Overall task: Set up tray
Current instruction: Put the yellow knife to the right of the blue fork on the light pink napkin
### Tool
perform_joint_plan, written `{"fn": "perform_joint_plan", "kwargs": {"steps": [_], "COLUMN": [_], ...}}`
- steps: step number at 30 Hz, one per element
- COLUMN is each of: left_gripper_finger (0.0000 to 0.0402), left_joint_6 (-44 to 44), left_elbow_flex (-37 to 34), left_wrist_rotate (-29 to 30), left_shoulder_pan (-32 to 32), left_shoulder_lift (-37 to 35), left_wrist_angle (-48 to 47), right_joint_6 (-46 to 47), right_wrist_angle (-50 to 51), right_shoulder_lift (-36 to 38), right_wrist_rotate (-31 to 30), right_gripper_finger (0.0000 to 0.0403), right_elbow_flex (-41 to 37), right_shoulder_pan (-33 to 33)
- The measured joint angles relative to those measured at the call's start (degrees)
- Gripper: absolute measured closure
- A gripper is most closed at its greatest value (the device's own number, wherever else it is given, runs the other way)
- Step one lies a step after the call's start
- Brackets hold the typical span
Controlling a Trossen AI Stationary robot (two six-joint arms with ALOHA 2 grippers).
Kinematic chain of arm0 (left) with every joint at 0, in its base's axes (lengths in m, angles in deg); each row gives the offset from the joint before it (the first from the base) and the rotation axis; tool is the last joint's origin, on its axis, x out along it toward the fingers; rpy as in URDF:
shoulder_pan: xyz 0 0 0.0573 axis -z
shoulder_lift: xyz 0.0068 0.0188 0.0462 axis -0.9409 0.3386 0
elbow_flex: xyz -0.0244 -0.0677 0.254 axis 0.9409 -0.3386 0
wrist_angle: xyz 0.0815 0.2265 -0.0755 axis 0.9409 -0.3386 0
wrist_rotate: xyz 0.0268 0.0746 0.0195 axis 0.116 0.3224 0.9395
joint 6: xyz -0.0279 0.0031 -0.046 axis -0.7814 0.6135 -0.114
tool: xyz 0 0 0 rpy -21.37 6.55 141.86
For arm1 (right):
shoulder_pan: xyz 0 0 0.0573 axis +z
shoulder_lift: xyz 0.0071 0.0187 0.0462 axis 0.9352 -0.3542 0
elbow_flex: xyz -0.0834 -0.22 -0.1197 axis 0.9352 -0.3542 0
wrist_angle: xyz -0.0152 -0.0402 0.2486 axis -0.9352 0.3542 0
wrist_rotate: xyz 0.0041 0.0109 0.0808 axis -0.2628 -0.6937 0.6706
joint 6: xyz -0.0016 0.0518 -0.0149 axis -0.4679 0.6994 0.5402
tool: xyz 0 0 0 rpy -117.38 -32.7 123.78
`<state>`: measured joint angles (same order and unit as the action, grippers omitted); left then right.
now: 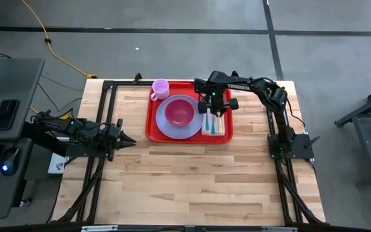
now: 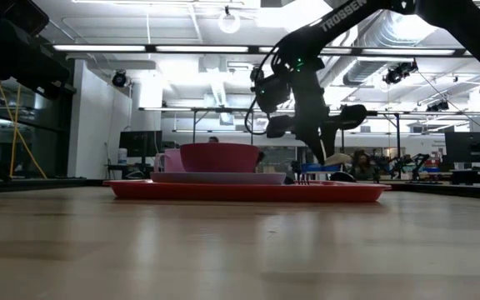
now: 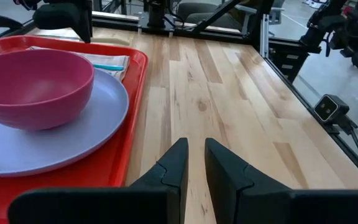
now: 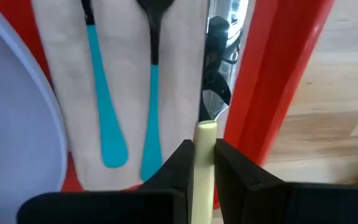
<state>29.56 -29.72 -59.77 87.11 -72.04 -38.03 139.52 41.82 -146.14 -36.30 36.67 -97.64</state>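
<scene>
The right gripper [image 4: 199,163] pinches a pale stick [image 4: 202,162] over the napkin [image 4: 179,81] on the tray's [image 1: 152,122] right side; the left gripper [image 3: 194,165] waits nearly closed, holding nothing

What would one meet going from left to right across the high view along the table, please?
Left gripper, parked off the tray → tray → lavender plate → pink bowl → napkin with cutlery, where the right gripper holds a cream-handled utensil.

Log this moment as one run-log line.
right pincer: shut on yellow-handled utensil over napkin | tray: plate, bowl, cup | left pincer: idle
</scene>
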Motion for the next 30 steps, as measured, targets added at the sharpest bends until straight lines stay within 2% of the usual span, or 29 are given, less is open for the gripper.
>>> {"fn": "perform_joint_plan", "kwargs": {"steps": [9,16,30], "left_gripper_finger": [0.0316,0.0316,0.0316], "left_joint_6": [0.0,0.0,0.0], "left_elbow_flex": [-0.01,-0.01,0.0], "left_wrist_rotate": [0.33,0.47,0.76], "left_shoulder_pan": [0.0,0.0,0.0], "left_shoulder_lift": [0.0,-0.01,0.0], "left_wrist_angle": [-0.04,-0.26,-0.26], "right_joint_6": [-0.08,-0.24,-1.36], "right_wrist_angle": [-1.32,-6.38,-5.01], "right_shoulder_lift": [0.0,-0.12,-0.17], "right_wrist_rotate": [-0.35,-1.06,-2.95], "right_gripper_finger": [0.0369,0.0372,0.0368], "right_elbow_flex": [-0.02,-0.02,-0.02], "right_shoulder_pan": [-2.0,-1.88,-2.64]}}
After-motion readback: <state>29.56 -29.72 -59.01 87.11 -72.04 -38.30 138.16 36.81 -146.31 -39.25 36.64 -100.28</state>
